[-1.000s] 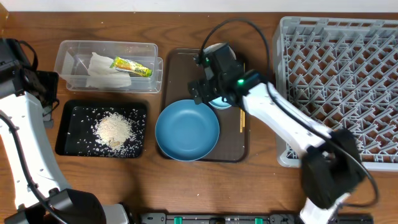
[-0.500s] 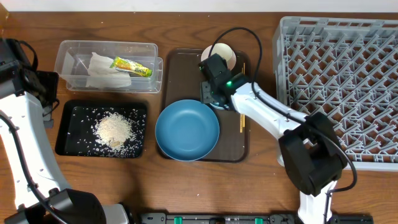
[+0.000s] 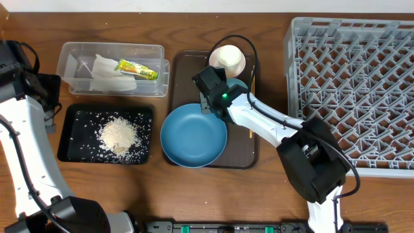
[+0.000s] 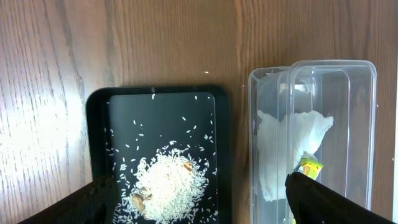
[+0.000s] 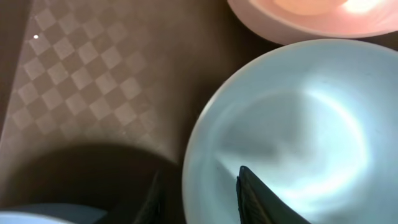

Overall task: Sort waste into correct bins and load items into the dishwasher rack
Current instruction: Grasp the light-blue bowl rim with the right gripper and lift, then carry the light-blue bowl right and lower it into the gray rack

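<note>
My right gripper is open and straddles the rim of the small light-blue bowl: one finger is inside it, the other is outside with a small gap to the rim. The pink bowl sits just behind. From overhead, the right gripper covers most of the light-blue bowl, between the pink bowl and the dark-blue plate. A chopstick peeks out beside the arm. My left gripper hangs open by the left edge of the black tray.
The napkin and the yellow-green wrapper lie in the clear container. The plate and bowls stand on a brown serving tray. The grey dishwasher rack fills the right side.
My right gripper has come down, and its jaws have narrowed around the light-blue bowl's rim. The left arm has not moved.
</note>
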### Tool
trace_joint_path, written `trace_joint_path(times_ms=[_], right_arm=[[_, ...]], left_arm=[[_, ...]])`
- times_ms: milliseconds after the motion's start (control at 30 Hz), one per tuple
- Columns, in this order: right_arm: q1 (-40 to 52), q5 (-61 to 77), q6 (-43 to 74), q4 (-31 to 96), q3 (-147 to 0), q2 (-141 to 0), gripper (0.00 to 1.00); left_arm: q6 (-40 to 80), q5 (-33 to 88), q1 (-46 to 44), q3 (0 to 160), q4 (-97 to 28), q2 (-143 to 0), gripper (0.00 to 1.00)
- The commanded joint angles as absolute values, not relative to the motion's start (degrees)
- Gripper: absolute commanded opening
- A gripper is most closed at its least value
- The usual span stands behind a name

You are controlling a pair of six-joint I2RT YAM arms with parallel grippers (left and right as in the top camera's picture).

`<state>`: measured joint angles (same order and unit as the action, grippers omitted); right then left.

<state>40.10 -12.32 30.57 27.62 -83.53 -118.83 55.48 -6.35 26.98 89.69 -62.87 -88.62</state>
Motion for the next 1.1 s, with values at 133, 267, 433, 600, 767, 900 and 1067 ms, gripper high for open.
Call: trace_joint_path(times_ms=[133,267,433,600,767,900,1067], right_arm=[[40.32,-14.76,31.27,27.64,-84.03,-119.26,0.15],[40.12,-14.76,31.22,28.27,-84.75,-118.54,0.04],[40.03,-14.68,31.14,29.04,-84.84,-114.65,0.01],[38.65,-11.57,29.65,29.54,-84.90,-106.54,0.01],[32.67,-5.19,27.03,31.99,-84.93,-95.90,0.01],[23.62,1.41,22.81,34.44,-84.93,-88.90,0.01],[5.52,11.49,19.38,40.40,-84.90,-84.82,0.01]], left_arm=[[55.35,-6.66,27.24,89.84,-63.16,-88.84,0.88],[55.35,-6.66,27.24,89.84,-63.16,-88.84,0.89],[55.35,-6.66,27.24,89.84,-63.16,-88.84,0.88],[55.35,-6.66,27.24,89.84,-63.16,-88.84,0.89],[55.35,-6.66,27.24,89.84,-63.16,-88.84,0.89],[55.35,-6.66,27.24,89.84,-63.16,-88.84,0.89],[55.35,-6.66,27.24,89.84,-63.16,-88.84,0.89]])
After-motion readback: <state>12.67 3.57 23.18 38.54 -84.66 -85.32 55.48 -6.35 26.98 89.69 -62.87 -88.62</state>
